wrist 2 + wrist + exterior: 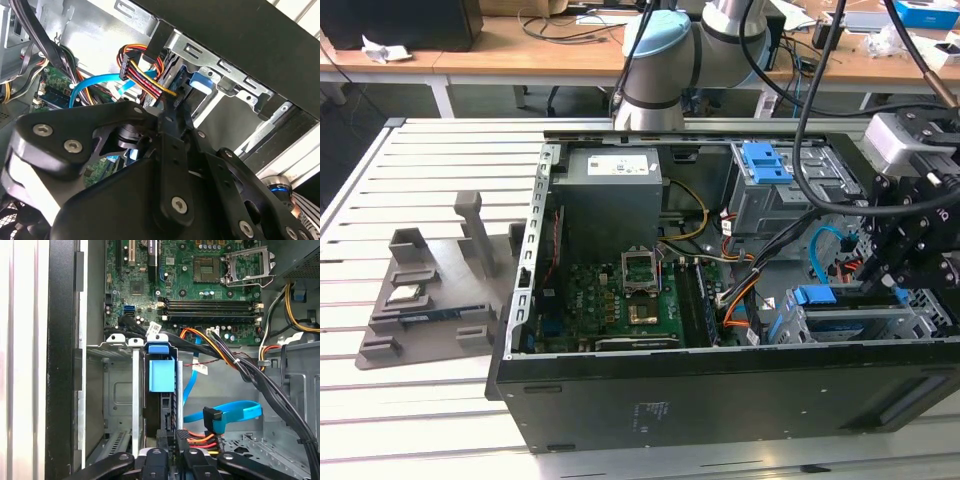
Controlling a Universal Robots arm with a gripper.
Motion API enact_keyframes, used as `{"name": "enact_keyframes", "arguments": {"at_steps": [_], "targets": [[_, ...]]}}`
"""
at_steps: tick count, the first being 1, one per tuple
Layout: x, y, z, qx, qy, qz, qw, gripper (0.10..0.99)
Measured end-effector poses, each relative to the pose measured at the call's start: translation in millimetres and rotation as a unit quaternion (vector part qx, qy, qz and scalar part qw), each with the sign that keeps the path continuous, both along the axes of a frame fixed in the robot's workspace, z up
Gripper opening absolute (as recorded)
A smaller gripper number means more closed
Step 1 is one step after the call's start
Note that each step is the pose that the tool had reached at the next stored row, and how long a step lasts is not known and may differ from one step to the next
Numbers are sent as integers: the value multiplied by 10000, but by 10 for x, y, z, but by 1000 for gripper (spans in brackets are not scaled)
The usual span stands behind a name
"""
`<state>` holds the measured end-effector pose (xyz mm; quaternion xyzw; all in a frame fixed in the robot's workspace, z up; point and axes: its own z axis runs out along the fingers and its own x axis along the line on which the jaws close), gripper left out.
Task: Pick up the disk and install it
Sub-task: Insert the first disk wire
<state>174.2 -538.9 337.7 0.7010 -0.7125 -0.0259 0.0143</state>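
The disk (pixel 865 322), in its bright blue carrier, sits on edge in the drive cage (pixel 910 325) at the lower corner of the open computer case (pixel 720 395) toward the exterior view's right; in the first wrist view its blue carrier end (pixel 162 375) stands in the slot between grey metal cage walls. The gripper (pixel 880 280) hangs directly over it, and in both wrist views its black fingers (pixel 170 457) come together at the disk's edge, beside the red, yellow and black power connector (pixel 145 75); whether they actually pinch the carrier cannot be told. A light blue data cable (pixel 225 412) loops just beside the cage, and a blue ribbed latch (pixel 766 162) tops the upper bay further back. The green motherboard (pixel 620 305) with its open processor socket (pixel 640 270) fills the case's middle, with the grey power supply (pixel 612 190) behind it. The case lies on its side on a white slatted metal table (pixel 430 170), and right beside the case, toward the exterior view's left, stands a grey plastic fixture (pixel 430 285). Behind runs a wooden bench (pixel 520 55) strewn with cables and papers, over a dark floor.
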Motion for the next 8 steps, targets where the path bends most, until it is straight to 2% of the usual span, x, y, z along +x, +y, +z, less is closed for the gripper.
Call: {"name": "enact_keyframes", "arguments": {"at_steps": [1,2,6,7,8], "targets": [[0,0,0,0,0,0,10000,243],[0,0,6,-2,-1,0,10000,243],[0,5,163,-1,0,0,10000,243],[0,8,231,-2,-1,0,10000,224],[0,9,267,-3,0,0,10000,161]]}}
